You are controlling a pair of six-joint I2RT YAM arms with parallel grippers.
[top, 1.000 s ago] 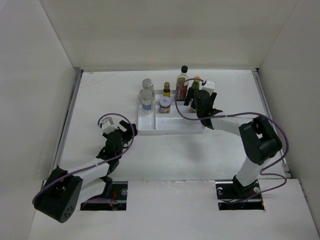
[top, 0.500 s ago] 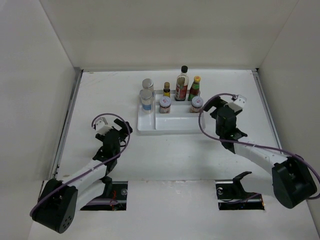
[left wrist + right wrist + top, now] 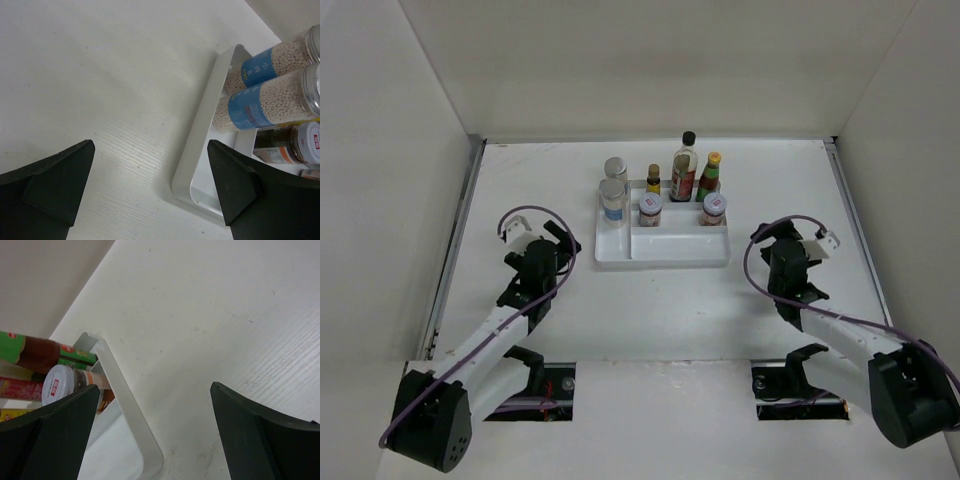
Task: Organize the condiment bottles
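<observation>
The condiment bottles all appear to stand upright in the white tray [image 3: 665, 262], crowded along its far side: the two grey-lidded jars [image 3: 612, 192] one behind the other in the left compartment, and in the wider one the tiny yellow bottle [image 3: 653, 178], the tall black-capped bottle [image 3: 686, 165] and the red sauce bottle [image 3: 710, 175] behind the two red-labelled jars [image 3: 650, 208]. That places them ahead and to the right of the left tool [image 3: 151, 145], and ahead and to the left of the right tool [image 3: 154, 386]. Both tools hang over bare worktop [image 3: 660, 310] with jaws spread wide and nothing between them, each with a near corner of the tray just off to its inner side. The sorting looks about finished, so the main danger is probably any further reach. The bottles stand so close that fully spread jaws closing on one could shove its neighbour. The tall bottle looks the likeliest to tip, and it could take the sauce bottle or a jar down with it. A finger travelling low toward the row could also catch the tray's raised rim. The tray looks light, so that might slide it and set the whole row rocking.
</observation>
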